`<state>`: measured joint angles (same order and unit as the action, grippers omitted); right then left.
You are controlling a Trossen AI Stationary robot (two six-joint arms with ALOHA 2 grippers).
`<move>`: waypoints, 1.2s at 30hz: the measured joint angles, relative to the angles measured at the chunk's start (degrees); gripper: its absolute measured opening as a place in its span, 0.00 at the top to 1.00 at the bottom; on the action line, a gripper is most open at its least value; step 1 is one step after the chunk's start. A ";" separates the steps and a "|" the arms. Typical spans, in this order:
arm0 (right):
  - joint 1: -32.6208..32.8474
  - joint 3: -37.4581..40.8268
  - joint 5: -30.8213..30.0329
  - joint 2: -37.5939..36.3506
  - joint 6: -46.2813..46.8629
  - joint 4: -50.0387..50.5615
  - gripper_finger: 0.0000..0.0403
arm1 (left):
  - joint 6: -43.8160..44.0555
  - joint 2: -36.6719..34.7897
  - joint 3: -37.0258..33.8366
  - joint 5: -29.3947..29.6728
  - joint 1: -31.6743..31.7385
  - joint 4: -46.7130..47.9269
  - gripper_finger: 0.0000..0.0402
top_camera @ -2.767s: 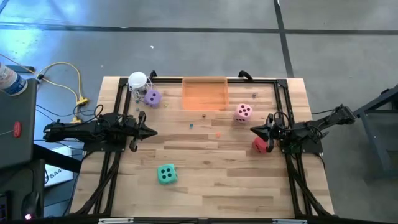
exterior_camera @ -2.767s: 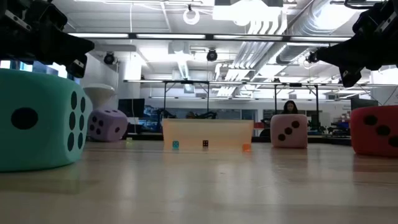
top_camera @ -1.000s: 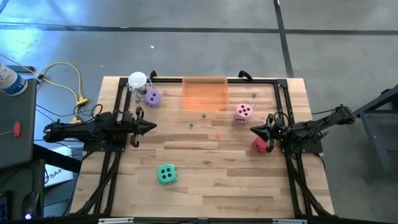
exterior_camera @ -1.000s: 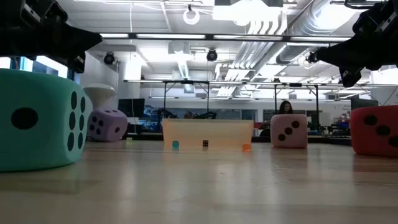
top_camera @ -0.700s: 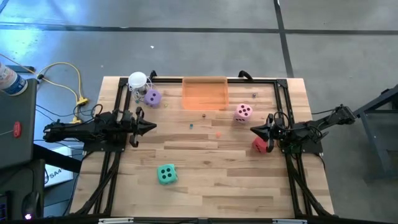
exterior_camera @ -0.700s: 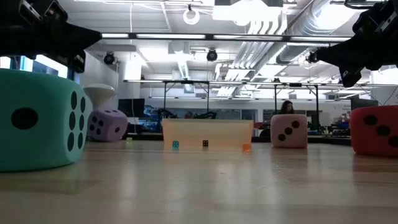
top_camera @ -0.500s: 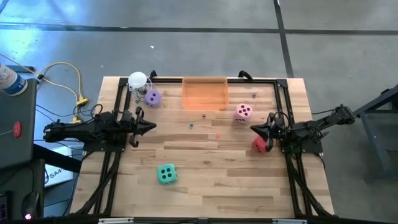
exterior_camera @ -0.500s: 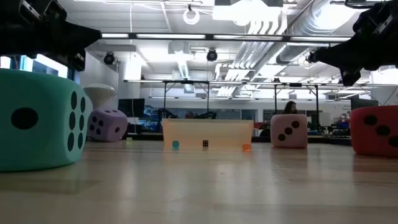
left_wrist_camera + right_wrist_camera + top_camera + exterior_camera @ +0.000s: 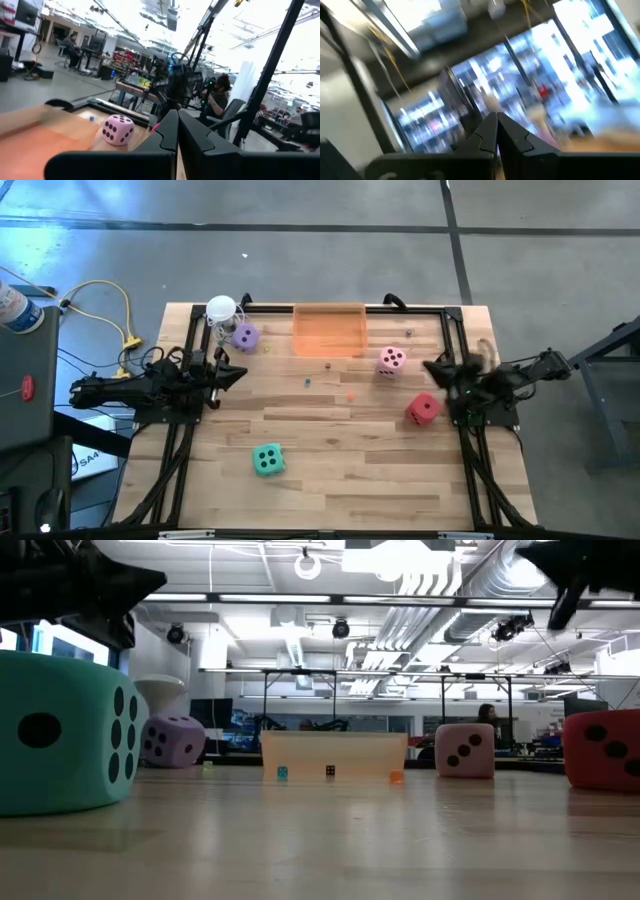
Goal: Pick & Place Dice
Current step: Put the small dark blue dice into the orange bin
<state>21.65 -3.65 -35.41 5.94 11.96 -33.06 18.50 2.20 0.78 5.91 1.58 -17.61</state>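
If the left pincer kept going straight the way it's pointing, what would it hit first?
Probably the pink die: the left pincer, shut, aims across the table toward it. Height is unclear, so it might pass above.

your right wrist view is all motion blur, nothing readable past the fingers. low view crops the green die (image 9: pixel 62 732) and red die (image 9: pixel 604 748) at the edges.

Light wooden table (image 9: pixel 330 470) with black frame rails, green-teal die (image 9: pixel 267 460) near front left, red die (image 9: pixel 422 409) at right, pink die (image 9: pixel 391 360) beside translucent orange tray (image 9: pixel 329 330) at back centre, purple die (image 9: pixel 245 336) touching white-topped clear cup (image 9: pixel 221 311) at back left, tiny coloured bits (image 9: pixel 327 365) mid-table
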 joint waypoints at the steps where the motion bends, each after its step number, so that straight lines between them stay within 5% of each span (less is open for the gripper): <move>1: 0.00 -1.60 0.54 -0.02 -1.82 -0.57 1.00 | -0.92 0.00 0.00 -0.03 0.00 -0.56 1.00; 7: 0.12 -15.34 -3.25 7.13 -12.27 13.44 1.00 | -3.67 0.66 0.47 -0.80 0.00 -2.84 1.00; 12: 0.11 -28.29 -22.11 19.79 -15.40 31.20 1.00 | -3.69 3.46 1.73 -1.09 0.00 -2.98 1.00; 16: 0.12 -33.17 -33.40 26.65 -13.34 34.05 1.00 | -3.67 6.36 2.12 -1.00 -0.04 -7.93 1.00; 24: 0.98 -33.52 -30.62 30.14 -6.78 25.99 1.00 | -4.49 12.63 2.27 0.24 -0.04 -15.15 1.00; 28: 2.98 -34.27 -24.74 30.19 -20.59 13.26 1.00 | -4.48 15.39 2.32 0.24 -0.02 -17.59 1.00; 32: 4.26 -39.38 -30.68 31.65 -28.99 15.76 1.00 | -4.74 17.66 2.34 1.43 0.02 -21.23 1.00; 36: 4.46 -43.16 -29.37 31.78 -29.87 24.86 1.00 | -5.10 19.24 2.40 4.17 0.02 -26.11 1.00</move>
<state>26.11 -46.80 -64.77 37.71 -17.91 -8.20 13.39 21.44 3.17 10.08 1.61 -43.73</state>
